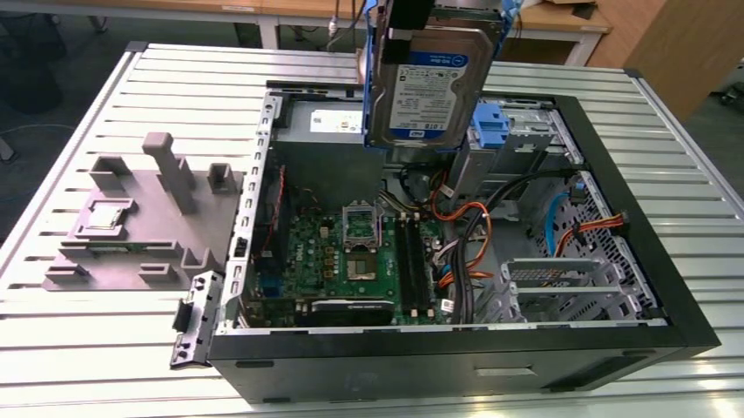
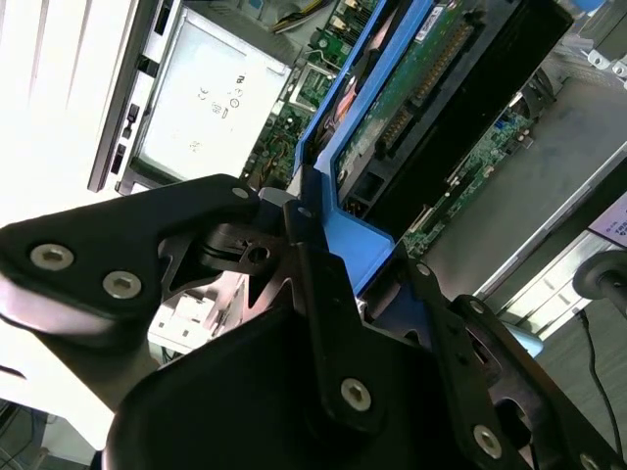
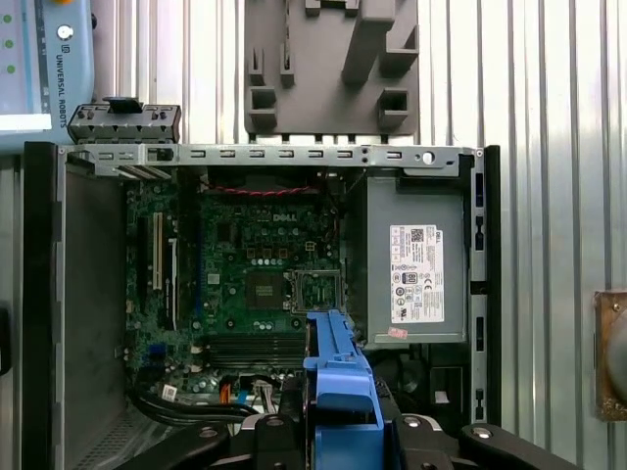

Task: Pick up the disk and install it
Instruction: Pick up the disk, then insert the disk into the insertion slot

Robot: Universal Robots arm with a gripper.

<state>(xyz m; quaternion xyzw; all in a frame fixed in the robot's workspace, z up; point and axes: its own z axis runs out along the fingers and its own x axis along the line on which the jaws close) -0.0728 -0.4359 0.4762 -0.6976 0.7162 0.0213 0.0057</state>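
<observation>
Clamped tight, the gripper (image 1: 409, 35) is pinching the disk (image 1: 424, 87) by its blue rails and holding it on end above the open case (image 1: 465, 344). In the exterior view the disk's white-and-blue label (image 1: 428, 91) is facing outward, carrying rows of small dark print and a barcode. In the second wrist view the black fingers (image 2: 318, 284) are pressing on either side of a blue rail, and the drive's green circuit side (image 2: 411, 88) is showing. In the first wrist view the blue rail (image 3: 338, 382) is sticking out past the gripper (image 3: 338, 446) over the cables at the edge of the board (image 3: 255, 284). The silver power supply (image 3: 411, 264) is sitting in the case beside the board, wearing a white sticker (image 3: 416, 274) with symbols and fine print. A blue latch (image 1: 494, 122) is standing in the case, just to the exterior view's right of the disk. On the slatted table (image 1: 117, 348), at the exterior view's left, a grey jig (image 1: 139, 218) is lying beside the case with a small silver chip (image 1: 104, 216) resting on it.
</observation>
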